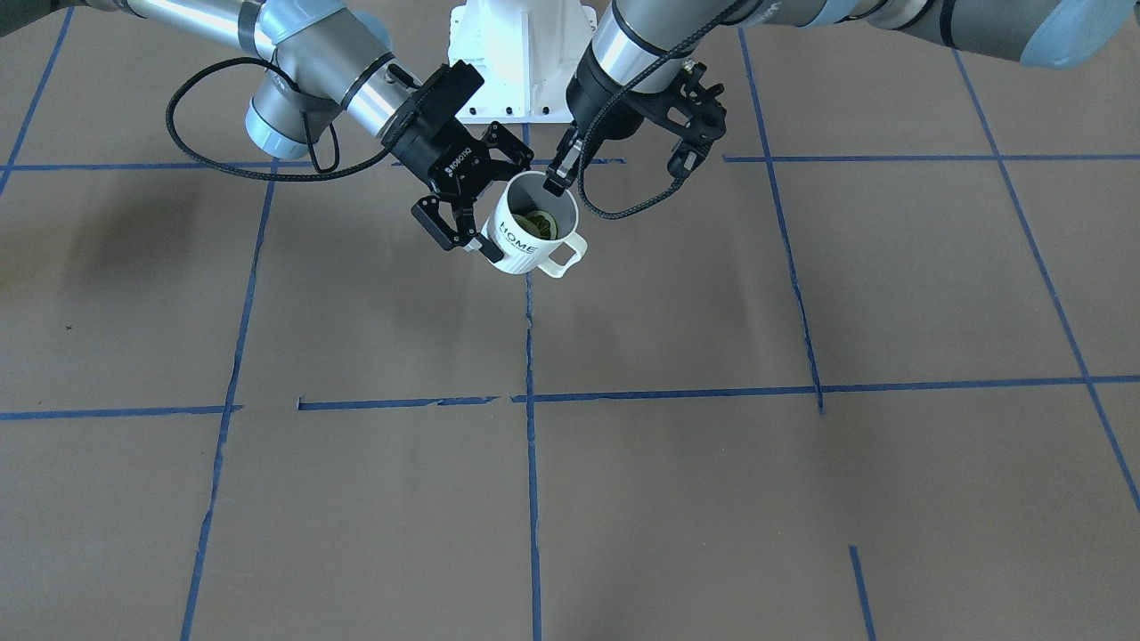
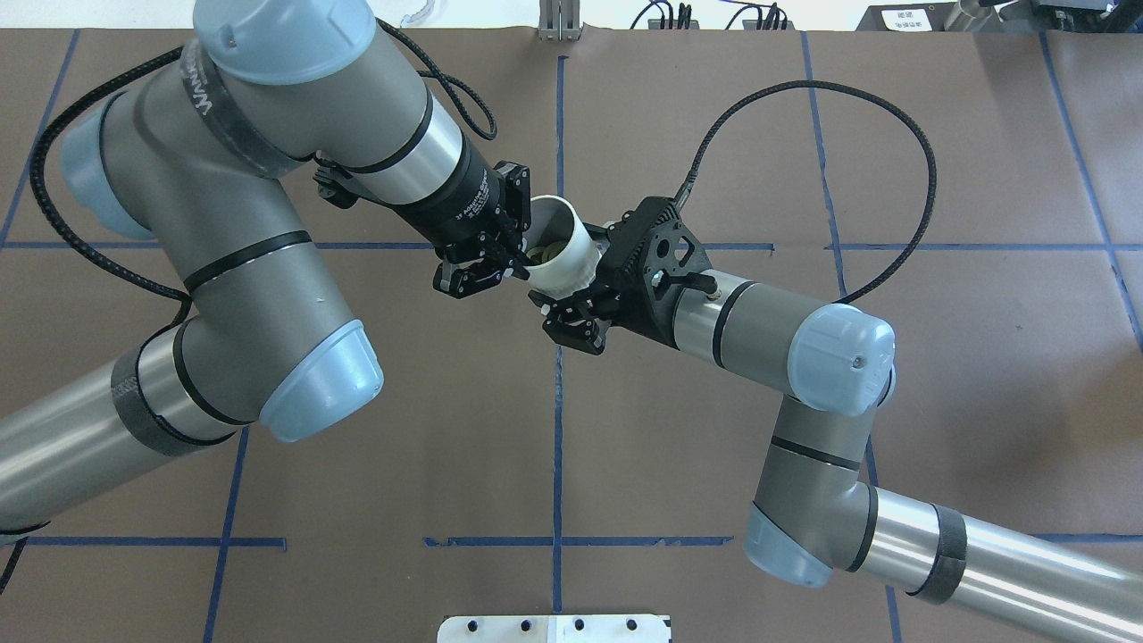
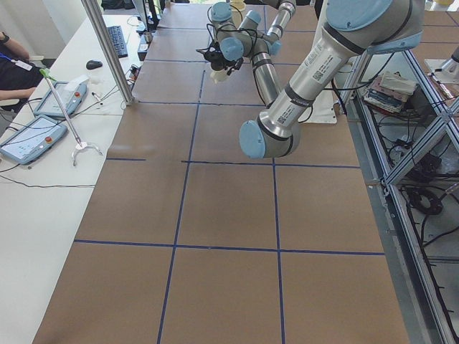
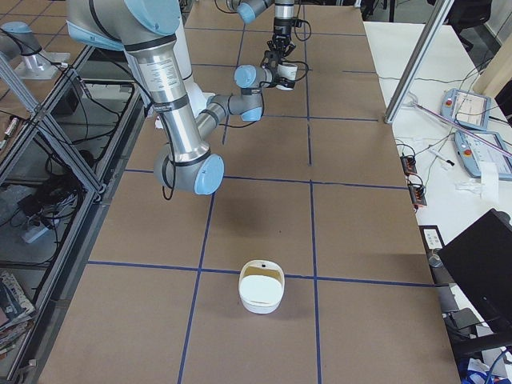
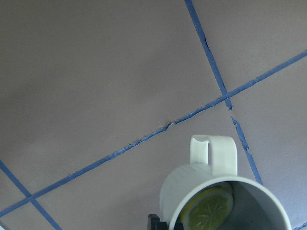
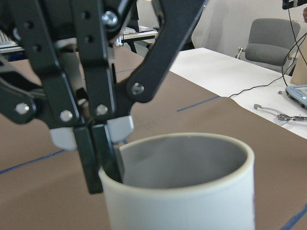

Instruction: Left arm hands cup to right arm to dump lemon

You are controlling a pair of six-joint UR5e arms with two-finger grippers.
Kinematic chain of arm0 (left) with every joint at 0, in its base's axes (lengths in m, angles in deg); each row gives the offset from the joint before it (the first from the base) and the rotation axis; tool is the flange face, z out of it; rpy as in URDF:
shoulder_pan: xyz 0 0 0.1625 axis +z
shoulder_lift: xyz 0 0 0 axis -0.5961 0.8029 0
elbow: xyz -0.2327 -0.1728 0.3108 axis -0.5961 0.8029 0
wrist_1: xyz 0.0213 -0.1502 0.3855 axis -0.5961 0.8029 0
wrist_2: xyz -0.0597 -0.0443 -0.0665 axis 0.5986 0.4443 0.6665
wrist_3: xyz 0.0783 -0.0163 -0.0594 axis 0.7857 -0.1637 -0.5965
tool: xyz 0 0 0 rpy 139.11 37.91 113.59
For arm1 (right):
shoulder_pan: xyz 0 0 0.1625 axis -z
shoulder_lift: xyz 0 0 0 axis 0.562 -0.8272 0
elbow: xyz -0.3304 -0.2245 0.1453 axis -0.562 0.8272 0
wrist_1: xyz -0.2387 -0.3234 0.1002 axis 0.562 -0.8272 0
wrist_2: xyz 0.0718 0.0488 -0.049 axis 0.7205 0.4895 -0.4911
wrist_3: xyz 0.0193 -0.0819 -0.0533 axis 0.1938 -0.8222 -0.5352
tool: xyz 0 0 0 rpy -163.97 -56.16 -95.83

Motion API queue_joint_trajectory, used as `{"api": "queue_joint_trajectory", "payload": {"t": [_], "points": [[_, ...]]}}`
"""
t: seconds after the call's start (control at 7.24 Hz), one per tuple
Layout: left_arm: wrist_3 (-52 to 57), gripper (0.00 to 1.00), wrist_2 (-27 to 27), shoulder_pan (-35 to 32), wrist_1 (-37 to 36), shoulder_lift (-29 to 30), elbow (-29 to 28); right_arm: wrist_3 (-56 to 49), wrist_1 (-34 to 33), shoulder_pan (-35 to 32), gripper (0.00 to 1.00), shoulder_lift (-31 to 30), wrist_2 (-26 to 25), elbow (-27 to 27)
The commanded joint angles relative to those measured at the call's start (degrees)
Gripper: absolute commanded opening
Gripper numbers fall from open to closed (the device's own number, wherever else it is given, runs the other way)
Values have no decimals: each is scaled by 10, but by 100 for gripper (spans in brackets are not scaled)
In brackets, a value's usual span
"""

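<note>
The white cup [image 1: 525, 245] with "HOME" lettering hangs tilted above the table near the robot's base. A lemon slice [image 1: 537, 223] lies inside it and also shows in the left wrist view [image 5: 208, 208]. My left gripper [image 1: 554, 181] is shut on the cup's rim, one finger inside and one outside, as the right wrist view shows [image 6: 109, 139]. My right gripper [image 1: 508, 209], marked ROBOTIQ, is open with its jaws straddling the cup's body, its lower pad [image 1: 492, 251] close against the side. The cup's handle [image 1: 563, 258] points away from both grippers.
The brown table [image 1: 677, 499] carries blue tape lines. A white bowl [image 4: 261, 286] stands on the table far toward the robot's right end. The white robot base [image 1: 521, 53] is just behind the grippers. Tablets and cables lie on the side desk [image 3: 43, 129].
</note>
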Motion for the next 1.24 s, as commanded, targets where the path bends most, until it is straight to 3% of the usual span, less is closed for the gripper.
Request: {"api": "queue_joint_trajectory", "payload": {"t": [0.0, 0.14, 0.28, 0.41, 0.55, 0.83, 0.97, 1.11], "points": [[-2, 2, 0, 1, 1, 1, 0, 0, 1, 0, 93, 0, 1, 0], [-1, 2, 0, 1, 1, 1, 0, 4, 4, 11, 54, 0, 2, -1], [2, 8, 2, 1, 1, -2, 2, 5, 3, 15, 30, -2, 0, -2], [27, 42, 5, 1, 7, -9, 11, 5, 3, 15, 26, -4, 0, -3], [52, 99, 4, -1, 1, -12, 23, 5, 3, 14, 26, -6, 1, -3], [64, 100, 17, -39, 0, -19, 29, 4, 3, 14, 26, -8, 0, -2], [94, 100, 61, -65, 0, -40, 33, 3, 3, 13, 26, -8, 0, -2], [149, 100, 72, -72, 0, -86, 58, 5, 3, 13, 26, -7, -1, -3]]}}
